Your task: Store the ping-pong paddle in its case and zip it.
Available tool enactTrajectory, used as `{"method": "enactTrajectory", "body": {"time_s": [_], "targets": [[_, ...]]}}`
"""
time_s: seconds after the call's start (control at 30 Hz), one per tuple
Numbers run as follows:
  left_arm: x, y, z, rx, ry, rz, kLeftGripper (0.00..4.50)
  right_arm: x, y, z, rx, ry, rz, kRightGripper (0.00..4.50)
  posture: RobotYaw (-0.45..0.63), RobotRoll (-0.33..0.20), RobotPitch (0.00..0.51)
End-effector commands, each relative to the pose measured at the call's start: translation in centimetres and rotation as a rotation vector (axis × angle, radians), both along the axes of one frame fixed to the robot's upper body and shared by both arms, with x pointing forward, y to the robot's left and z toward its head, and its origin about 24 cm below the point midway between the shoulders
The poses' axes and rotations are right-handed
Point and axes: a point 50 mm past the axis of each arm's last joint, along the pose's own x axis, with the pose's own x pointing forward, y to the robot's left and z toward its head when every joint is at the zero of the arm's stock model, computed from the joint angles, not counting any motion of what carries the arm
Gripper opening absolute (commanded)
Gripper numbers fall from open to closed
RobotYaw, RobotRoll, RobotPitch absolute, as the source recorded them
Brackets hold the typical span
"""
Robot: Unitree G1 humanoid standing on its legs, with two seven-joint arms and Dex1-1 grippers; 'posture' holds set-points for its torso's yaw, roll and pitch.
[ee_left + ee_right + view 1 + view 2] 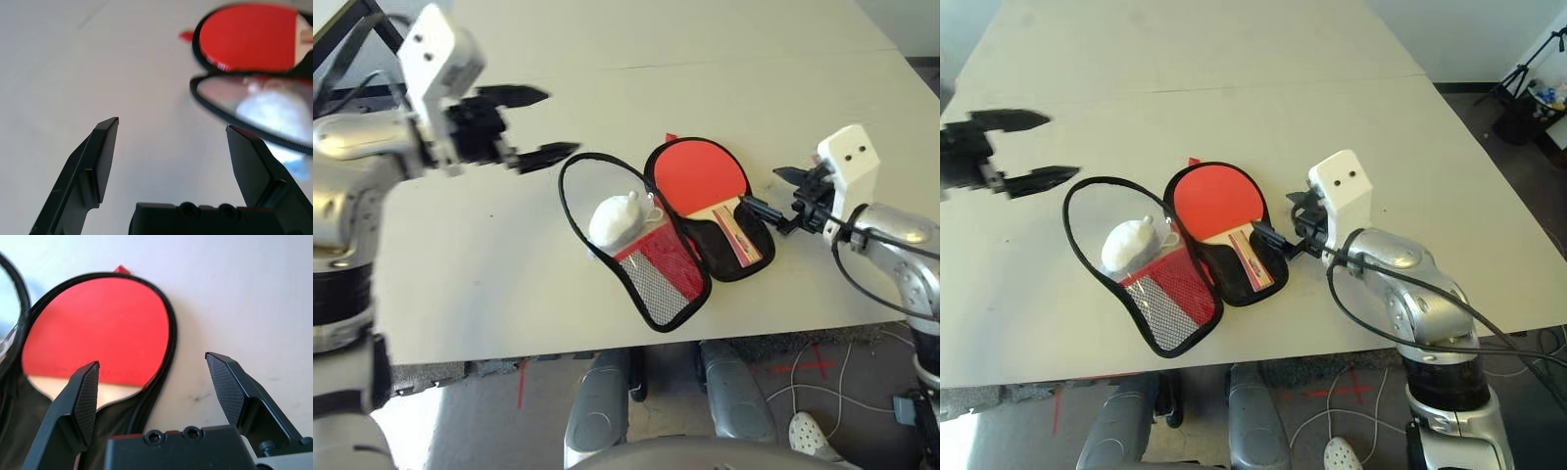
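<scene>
The case (658,284) lies unzipped and spread open on the white table (480,264), its mesh-pocket half toward my left. The ping-pong paddle (700,174) rests red face up in the case's right half, with its striped wooden handle (738,231) pointing toward the table's front edge. My right gripper (762,188) is open just right of the paddle's neck, low over the case rim, holding nothing. In the right wrist view the paddle's face (93,328) sits ahead of that gripper's fingers (83,396). My left gripper (560,122) hovers open, up and to the left of the case.
A soft whitish lump (619,217) sits inside the case's left half, above the mesh pocket. A small red tab (671,137) pokes out behind the case. The table's front edge (607,348) runs just below the case. Bare tabletop spreads behind and to both sides.
</scene>
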Motion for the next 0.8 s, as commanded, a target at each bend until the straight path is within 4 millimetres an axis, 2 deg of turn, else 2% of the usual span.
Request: {"method": "enactTrajectory", "body": {"time_s": [0.03, 0.13, 0.2, 0.3, 0.43, 0.6, 0.8], "targets": [[-0.5, 1.6, -0.7, 0.049, 0.036, 0.034, 4.5, 0.6, -0.5, 0.3, 0.076, -0.02, -0.032, 4.46, 0.04, 0.0, 0.233], [-0.9, 2.5, -3.4, 0.084, 0.127, 0.058, 4.5, 1.4, -1.1, 1.2, 0.207, -0.023, -0.062, 4.46, 0.04, 0.0, 0.232], [-1.2, 1.3, -4.8, 0.06, 0.173, 0.009, 4.5, 1.8, -1.6, 1.8, 0.274, -0.063, -0.091, 4.46, 0.03, 0.0, 0.231], [-1.3, -0.6, -5.8, 0.018, 0.2, -0.053, 4.5, 2.2, -2.1, 2.1, 0.311, -0.07, -0.109, 4.46, 0.02, 0.0, 0.23], [-2.3, -4.5, -6.8, -0.043, 0.307, -0.193, 4.5, 2.5, -3.2, 2.0, 0.394, -0.075, -0.083, 4.46, 0.0, 0.0, 0.228], [-3.1, -7.8, -5.8, -0.112, 0.342, -0.305, 4.5, 3.0, -4.7, 1.2, 0.406, -0.005, -0.162, 4.46, -0.01, 0.0, 0.23], [-3.1, -14.5, -3.6, -0.288, 0.3, -0.556, 4.5, 2.9, -5.6, 0.2, 0.524, 0.138, -0.119, 4.46, -0.03, 0.0, 0.23]]}}
